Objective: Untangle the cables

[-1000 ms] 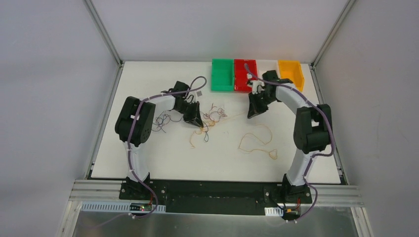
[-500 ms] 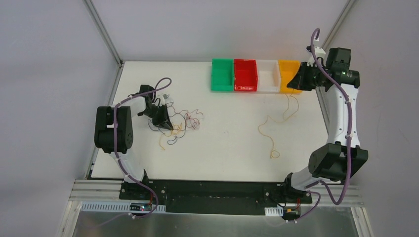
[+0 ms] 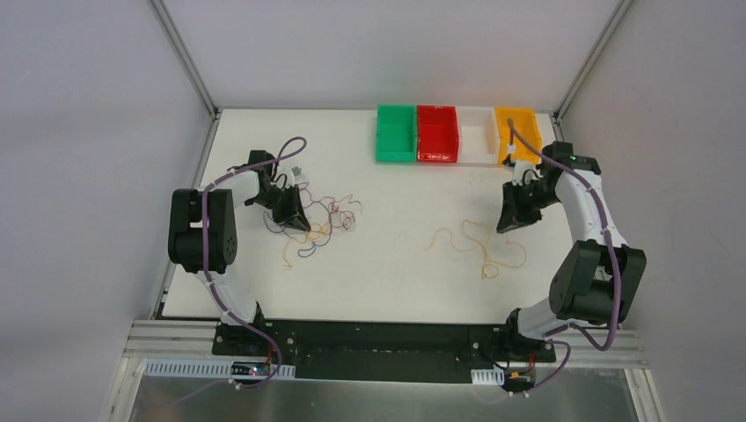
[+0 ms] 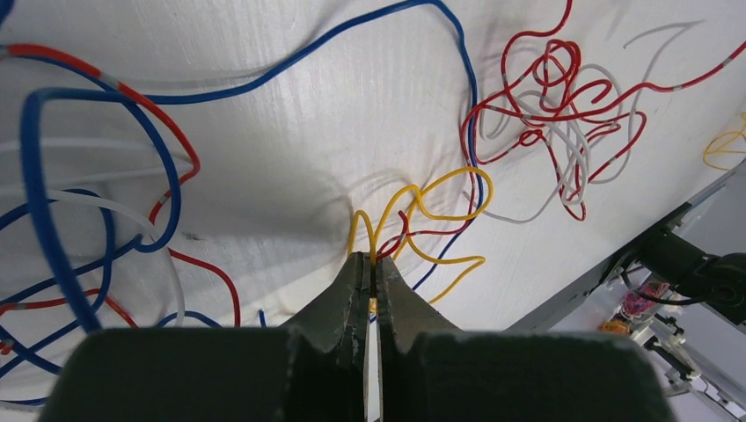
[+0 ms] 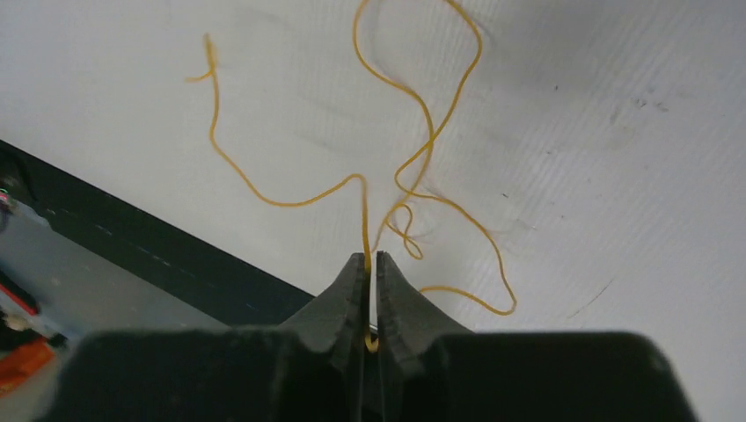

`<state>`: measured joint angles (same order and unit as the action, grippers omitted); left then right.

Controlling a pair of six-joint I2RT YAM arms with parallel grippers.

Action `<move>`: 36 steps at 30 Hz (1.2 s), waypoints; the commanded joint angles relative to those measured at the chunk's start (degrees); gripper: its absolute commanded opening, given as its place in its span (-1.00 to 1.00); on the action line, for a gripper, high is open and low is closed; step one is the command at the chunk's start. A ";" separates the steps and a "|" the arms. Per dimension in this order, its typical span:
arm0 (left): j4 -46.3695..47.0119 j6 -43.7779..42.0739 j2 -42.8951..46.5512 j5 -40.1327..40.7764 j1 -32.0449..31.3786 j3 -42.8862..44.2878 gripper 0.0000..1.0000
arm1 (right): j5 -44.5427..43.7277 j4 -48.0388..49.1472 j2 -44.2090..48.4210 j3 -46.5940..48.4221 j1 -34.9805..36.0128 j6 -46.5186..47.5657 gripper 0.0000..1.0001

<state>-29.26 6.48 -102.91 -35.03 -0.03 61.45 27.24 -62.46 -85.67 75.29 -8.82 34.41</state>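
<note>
A knot of cables (image 3: pixel 324 218) in red, blue, yellow and whitish-grey lies at the table's left. My left gripper (image 3: pixel 300 222) is down at the knot's left edge. In the left wrist view this gripper (image 4: pixel 373 264) is shut on a yellow cable (image 4: pixel 457 260), with a red and grey clump (image 4: pixel 554 88) beyond it and blue loops (image 4: pixel 32 176) on the left. A single orange-yellow cable (image 3: pixel 475 248) lies apart at the right. My right gripper (image 3: pixel 509 225) is shut on one end of it. The right wrist view shows that cable (image 5: pixel 290 204) running out from between the tips of the gripper (image 5: pixel 370 259).
Along the back edge stand a green bin (image 3: pixel 396 134), a red bin (image 3: pixel 437 134), a white bin (image 3: pixel 476 134) and an orange bin (image 3: pixel 525 119). The white table (image 3: pixel 396 281) ends at a black rail in front. Frame posts rise at both back corners.
The left gripper dragged the knot leftward, then held still. The right gripper carried the orange-yellow cable up to the orange bin, then came back over the table at the right, still holding it.
</note>
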 commanded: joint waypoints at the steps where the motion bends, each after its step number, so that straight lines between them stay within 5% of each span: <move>1: -2.92 -2.46 1.87 -3.30 -0.55 1.50 -1.00 | -8.42 5.54 0.94 -7.57 4.13 2.29 -0.34; 3: -3.81 -3.45 2.37 -3.56 -0.73 1.75 -1.00 | -9.10 8.65 0.52 -9.44 5.19 0.83 0.29; 5: -4.98 -4.64 2.83 -3.80 -0.76 2.25 -0.97 | -8.98 10.30 -0.04 -10.26 6.25 -0.24 0.52; 15: -7.64 -5.95 3.16 -4.47 -0.79 4.59 -0.85 | -20.55 19.48 -3.78 -12.47 8.74 -5.23 0.73; 18: -7.99 -6.92 3.54 -5.56 -0.85 4.74 -0.77 | -21.67 20.89 -3.18 -12.51 8.78 -4.25 0.98; 24: -9.29 -9.76 5.58 -7.38 -1.94 4.79 -0.50 | -19.74 21.43 -5.95 -10.22 8.80 -2.19 0.99; 29: -9.85 -10.14 6.87 -6.61 -2.43 4.82 -0.40 | -14.49 16.06 -10.63 -5.66 10.24 -9.95 0.99; 33: -10.10 -10.06 7.77 -6.59 -2.44 4.82 -0.37 | -20.58 17.83 -12.09 -6.26 14.21 -14.71 0.99; 36: -10.52 -10.24 7.99 -6.60 -2.50 4.94 -0.11 | -24.51 18.26 -14.14 -6.16 16.77 -16.09 0.99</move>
<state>-37.52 -2.31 -97.67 -40.16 -2.26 64.53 7.86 -43.33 -97.80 67.57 4.86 23.03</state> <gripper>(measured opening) 0.375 0.993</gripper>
